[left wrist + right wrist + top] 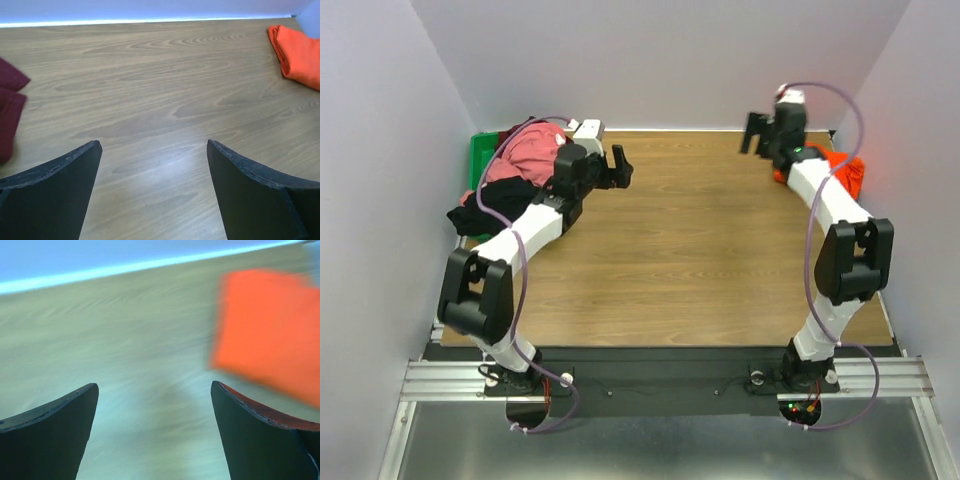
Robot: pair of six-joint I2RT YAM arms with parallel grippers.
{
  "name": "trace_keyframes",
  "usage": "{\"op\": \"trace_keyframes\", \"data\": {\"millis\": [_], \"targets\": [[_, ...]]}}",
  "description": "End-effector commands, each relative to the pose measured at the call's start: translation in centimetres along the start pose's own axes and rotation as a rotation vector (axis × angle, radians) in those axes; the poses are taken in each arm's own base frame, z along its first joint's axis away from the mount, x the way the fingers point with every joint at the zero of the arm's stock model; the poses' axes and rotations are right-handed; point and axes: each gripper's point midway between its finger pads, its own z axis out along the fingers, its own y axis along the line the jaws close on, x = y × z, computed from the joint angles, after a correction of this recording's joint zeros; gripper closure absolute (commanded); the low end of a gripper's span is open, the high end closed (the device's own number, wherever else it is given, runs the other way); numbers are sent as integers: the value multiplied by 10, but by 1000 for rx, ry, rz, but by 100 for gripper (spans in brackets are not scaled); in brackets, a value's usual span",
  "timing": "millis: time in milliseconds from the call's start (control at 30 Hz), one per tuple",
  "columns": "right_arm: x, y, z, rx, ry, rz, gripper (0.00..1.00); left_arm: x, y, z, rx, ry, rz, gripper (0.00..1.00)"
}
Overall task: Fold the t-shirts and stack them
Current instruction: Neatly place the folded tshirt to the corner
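Note:
A folded bright orange t-shirt (842,168) lies at the table's far right, partly behind my right arm. It shows again as the orange t-shirt (300,50) in the left wrist view and, blurred, as the orange t-shirt (270,335) in the right wrist view. Pink (532,152) and black (505,195) t-shirts are heaped at the far left. A dark maroon t-shirt (9,107) lies left of my left gripper (154,150). Both my left gripper (618,168) and my right gripper (757,133) are open and hold nothing. In its own view my right gripper (154,390) hovers left of the orange t-shirt.
A green plastic bin (480,158) sits under the heap at the far left corner. The wooden table (670,260) is walled in by white panels on three sides. The arm bases stand on a metal rail at the near edge.

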Motion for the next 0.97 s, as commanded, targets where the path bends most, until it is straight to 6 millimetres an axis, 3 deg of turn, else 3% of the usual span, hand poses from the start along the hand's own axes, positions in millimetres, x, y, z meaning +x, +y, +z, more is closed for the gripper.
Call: {"op": "trace_keyframes", "data": {"millis": [0, 33, 67, 100, 133, 167, 200, 233, 267, 300, 367, 400, 433, 467, 533, 600, 733, 933], "targets": [[4, 100, -51, -229, -121, 26, 0, -28, 0, -43, -80, -157, -2, 1], [29, 105, -55, -227, -90, 12, 0, -16, 3, -52, -111, -147, -1, 1], [39, 111, -62, -232, -82, 5, 0, -14, 2, -60, -118, -156, -2, 1], [49, 123, -74, -256, -76, 1, 0, -29, -3, -78, -114, -207, -6, 1], [46, 124, -88, -270, -94, 14, 0, -30, -3, -87, -133, -222, -6, 1], [47, 124, -98, -279, -101, 25, 0, -16, -5, -95, -139, -204, -3, 1], [75, 125, -104, -286, -54, 27, 0, -28, -9, -112, -136, -249, -9, 1], [66, 122, -124, -315, -86, 49, 0, -18, -2, -120, -176, -234, -9, 1], [95, 118, -130, -320, -38, 43, 0, -26, -7, -134, -167, -268, -15, 1], [98, 116, -137, -329, -40, 52, 0, -26, -3, -141, -188, -276, -17, 1], [85, 109, -163, -364, -105, 89, 0, -15, 0, -152, -206, -258, -24, 1], [83, 106, -173, -376, -122, 108, 0, -21, -1, -162, -199, -286, -33, 1], [97, 100, -176, -376, -105, 107, 0, -19, -2, -167, -192, -285, -40, 1], [86, 94, -193, -393, -151, 132, 0, -13, 0, -170, -192, -279, -41, 1], [95, 87, -201, -402, -153, 141, 0, -17, 0, -181, -189, -305, -50, 1], [88, 80, -216, -414, -198, 163, 0, -15, 2, -186, -191, -310, -58, 1], [84, 76, -228, -435, -230, 174, 0, -17, -1, -191, -177, -316, -55, 1], [87, 81, -226, -461, -226, 164, 0, -23, 4, -201, -196, -357, -60, 1]]}}
